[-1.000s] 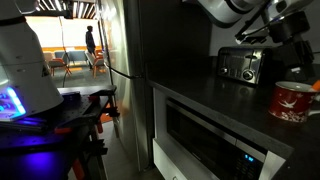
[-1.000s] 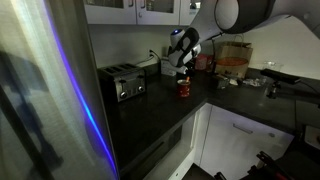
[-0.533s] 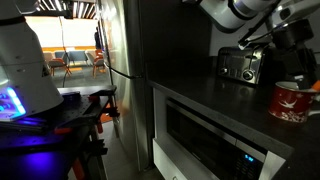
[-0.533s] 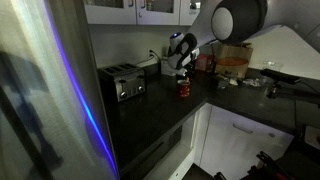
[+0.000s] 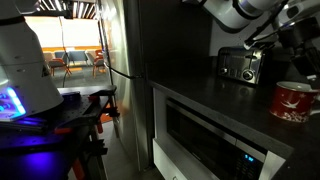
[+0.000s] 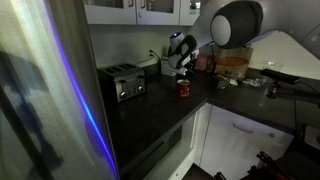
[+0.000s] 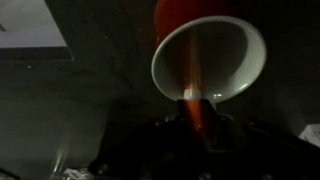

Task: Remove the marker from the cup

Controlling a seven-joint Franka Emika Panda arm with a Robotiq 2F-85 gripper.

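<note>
Gripper (image 7: 198,128) hangs right over the red mug (image 7: 168,58), jaws closed around the orange marker (image 7: 190,96) inside, and I fear a skewed pull could tip the red mug.

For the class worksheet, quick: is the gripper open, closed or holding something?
Gripper: holding something; dark and blurred over the cup, closed on the orange marker.

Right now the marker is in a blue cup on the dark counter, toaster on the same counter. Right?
No: the cup is red, not blue, as an exterior view shows. The marker is in it, and the toaster shares the dark counter.
</note>
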